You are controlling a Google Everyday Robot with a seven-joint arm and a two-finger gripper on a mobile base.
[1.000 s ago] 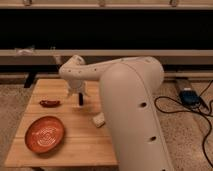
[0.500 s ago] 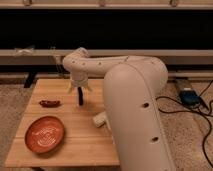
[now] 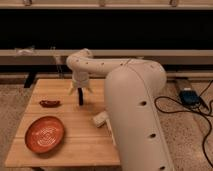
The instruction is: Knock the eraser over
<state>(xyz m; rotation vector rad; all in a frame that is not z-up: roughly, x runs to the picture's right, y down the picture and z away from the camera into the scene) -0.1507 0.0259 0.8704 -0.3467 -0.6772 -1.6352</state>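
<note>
One raised camera (behind the arm [image 3: 131, 100]) overlooks the table [image 3: 75, 146], fingers [image 3: 72, 91] near far edge.

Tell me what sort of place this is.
Probably a lab test area: wooden table, cables and a blue box on speckled flooring. The gripper hangs by the eraser on the table's far half.

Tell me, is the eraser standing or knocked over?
Standing: the eraser rises as a thin vertical bar, just under the end effector.

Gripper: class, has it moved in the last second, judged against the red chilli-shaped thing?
Yes. The gripper, just above the eraser, has shifted slightly right and farther back, away from the red chilli-shaped thing.
</note>
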